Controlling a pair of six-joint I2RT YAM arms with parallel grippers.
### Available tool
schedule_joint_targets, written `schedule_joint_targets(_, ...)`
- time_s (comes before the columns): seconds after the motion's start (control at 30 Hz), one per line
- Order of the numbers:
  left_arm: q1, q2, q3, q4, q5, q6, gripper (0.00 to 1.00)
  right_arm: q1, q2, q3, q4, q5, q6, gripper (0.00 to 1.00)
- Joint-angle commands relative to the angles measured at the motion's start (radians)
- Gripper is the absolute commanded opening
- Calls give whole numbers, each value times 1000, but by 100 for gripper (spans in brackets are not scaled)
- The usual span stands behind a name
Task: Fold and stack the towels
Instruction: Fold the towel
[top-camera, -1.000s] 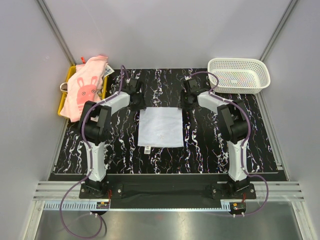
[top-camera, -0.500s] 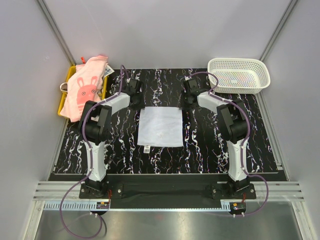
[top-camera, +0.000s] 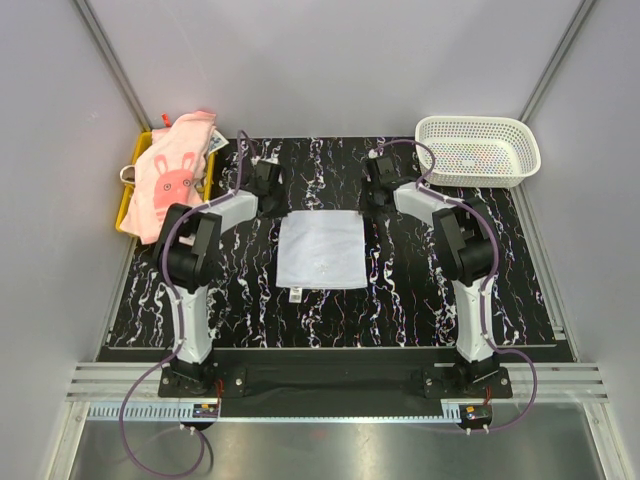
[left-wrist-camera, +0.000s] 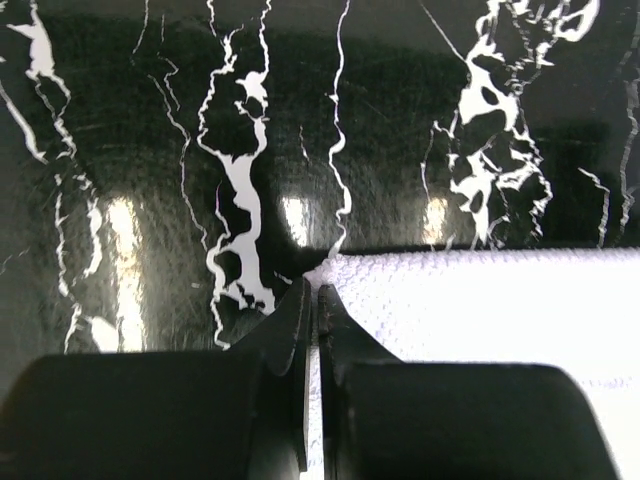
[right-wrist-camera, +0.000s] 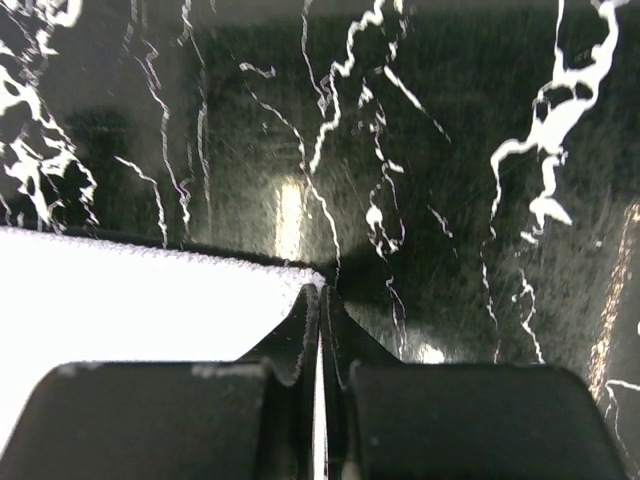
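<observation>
The black marbled table (top-camera: 420, 300) holds the pale towel (top-camera: 320, 252) lying flat. It spreads from both grippers back toward the arm bases, its far edge running straight from one to the other. The left gripper (left-wrist-camera: 312, 296) is pinched tight on its far left corner, the right gripper (right-wrist-camera: 320, 293) on the far right. Each arm is nearest its own corner; I'd guess the fold comes nearward.
</observation>
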Motion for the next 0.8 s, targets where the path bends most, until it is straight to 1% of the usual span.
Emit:
schedule_joint_targets(0.0, 8, -123, -31, 110, -2, 4, 0, -6, -95, -4, 82, 31, -27, 1)
schedule_joint_targets(0.13, 10, -204, -72, 164, 14, -5, 0, -4, -165, -38, 105, 22, -27, 1)
schedule_joint_targets(0.2, 10, -236, -90, 166, 15, -7, 0, -4, -206, -71, 117, 12, -22, 1)
schedule_joint_targets(0.27, 10, -258, -117, 186, 58, -11, 0, -4, -232, -122, 140, 12, -8, 2)
schedule_joint_targets(0.4, 10, -332, -257, 291, 89, -37, 0, -3, -316, -220, 188, -40, 22, 2)
schedule_joint_targets(0.43, 8, -361, -314, 331, 94, -45, 0, -1, -330, -241, 197, -46, 29, 2)
schedule_joint_targets(0.57, 10, -404, -414, 382, 103, -51, 0, 22, -404, -387, 270, -80, 62, 2)
schedule_joint_targets(0.77, 8, -462, -531, 460, 114, -57, 0, 97, -485, -521, 324, -32, 81, 2)
